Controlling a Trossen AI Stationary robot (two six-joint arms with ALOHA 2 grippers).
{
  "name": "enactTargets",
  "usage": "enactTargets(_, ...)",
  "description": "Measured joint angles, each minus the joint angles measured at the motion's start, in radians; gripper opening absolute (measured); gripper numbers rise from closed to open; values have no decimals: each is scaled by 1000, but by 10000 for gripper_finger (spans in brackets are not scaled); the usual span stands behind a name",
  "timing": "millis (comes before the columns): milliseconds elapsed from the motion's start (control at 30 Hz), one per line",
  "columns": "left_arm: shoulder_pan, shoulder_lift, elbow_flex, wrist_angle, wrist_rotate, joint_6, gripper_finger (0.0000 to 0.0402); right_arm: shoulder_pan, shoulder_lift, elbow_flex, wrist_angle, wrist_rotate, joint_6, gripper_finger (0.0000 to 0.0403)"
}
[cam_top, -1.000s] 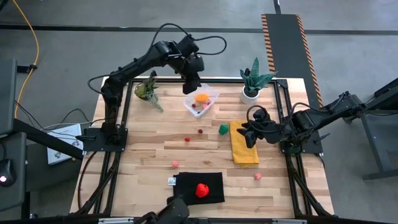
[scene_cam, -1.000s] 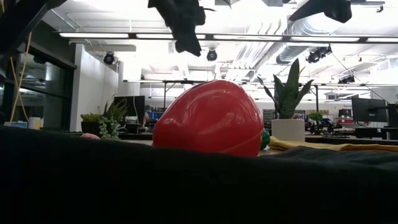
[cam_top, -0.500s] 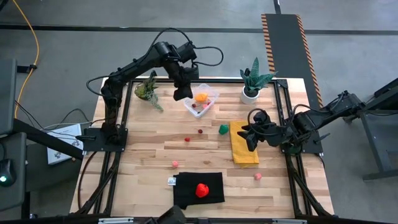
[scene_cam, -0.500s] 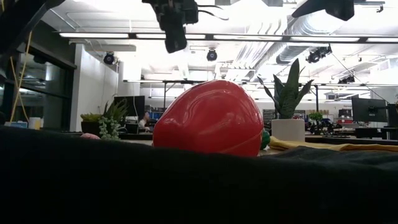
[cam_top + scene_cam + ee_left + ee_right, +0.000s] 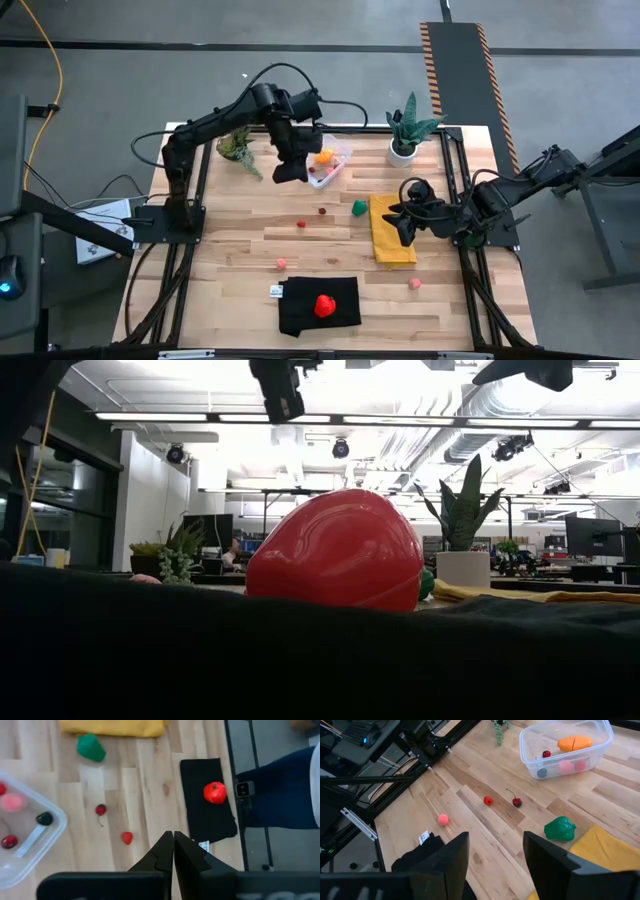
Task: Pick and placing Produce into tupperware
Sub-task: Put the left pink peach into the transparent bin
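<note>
On the wooden table (image 5: 240, 240), my empty, closed left gripper (image 5: 283, 172) hangs beside the tupperware (image 5: 331, 160), ready for loose produce.

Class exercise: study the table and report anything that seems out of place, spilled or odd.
Nothing is spilled or damaged. Produce simply lies scattered outside the tupperware: a red bell pepper on the black cloth, a green piece beside the yellow cloth, and small berries on the wood.

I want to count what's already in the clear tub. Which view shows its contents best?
The right wrist view: the clear tub sits whole and unobstructed, holding an orange piece and several small berries. The high view has it small and partly behind the left arm; the left wrist view catches one corner; the low view misses it.
</note>
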Motion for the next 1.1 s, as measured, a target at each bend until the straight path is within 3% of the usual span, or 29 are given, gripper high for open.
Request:
enactTargets(200, -66, -71, 0, 0, -4, -45, 1, 0, 0, 0, 7, -21, 0, 177)
enactTargets(533, -177, -280, 0, 0, -130, -222, 1, 0, 0, 0, 118, -46, -97, 164)
enactTargets(1100, -431, -570, -20, 3, -462, -651, 2, -2, 0, 0, 136, -161, -131, 4)
